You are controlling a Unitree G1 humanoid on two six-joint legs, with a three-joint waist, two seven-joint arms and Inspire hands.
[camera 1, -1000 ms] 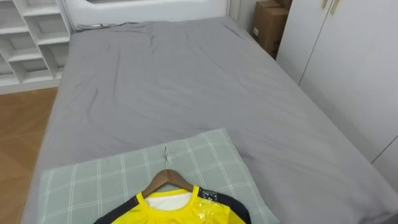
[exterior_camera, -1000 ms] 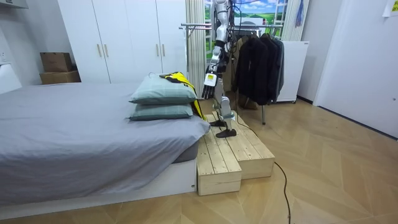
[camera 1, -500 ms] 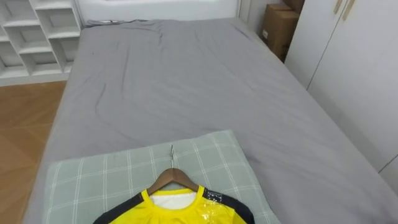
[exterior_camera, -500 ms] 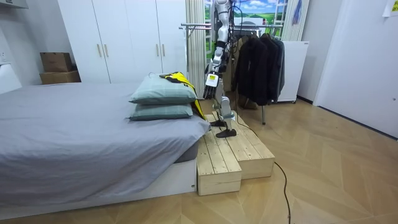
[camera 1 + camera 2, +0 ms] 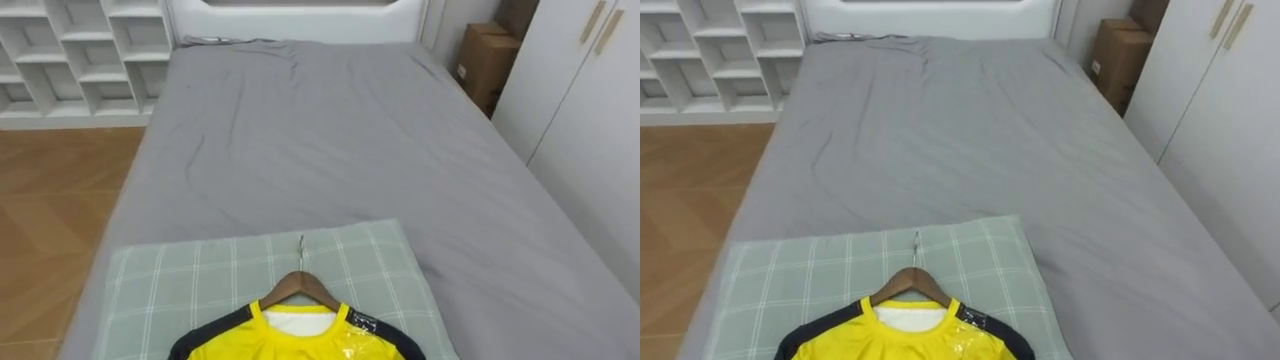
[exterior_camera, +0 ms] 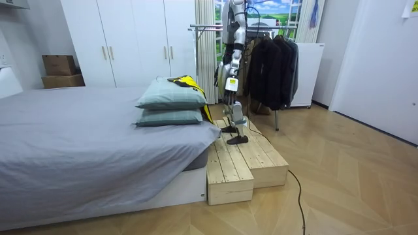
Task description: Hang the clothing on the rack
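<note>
Yellow shirt (image 5: 300, 342) with dark shoulders lies flat on the checked pillow (image 5: 190, 285), threaded on a wooden hanger (image 5: 300, 289) whose metal hook points up the pillow toward its far edge and stops just short of it; the shirt's lower part is cut off by the bottom of the eye views; beyond the pillow's far edge the grey bed (image 5: 320, 140) stretches away smooth and bare to the white headboard; left of the pillow the mattress edge drops to wooden floor (image 5: 50, 220), with white shelves (image 5: 70, 50) well apart at the far corner; right of the pillow the bed runs close beside a white wardrobe (image 5: 600, 120), a cardboard box (image 5: 487, 62) standing farther along; in the room view the robot stands upright on a wooden platform (image 6: 245, 163) just to the right of the pillow, a clothes rack (image 6: 271, 62) of dark garments near its back; its left hand (image 6: 229, 85) hangs beside its body, apart from the pillow, and how far open it is I cannot tell.
</note>
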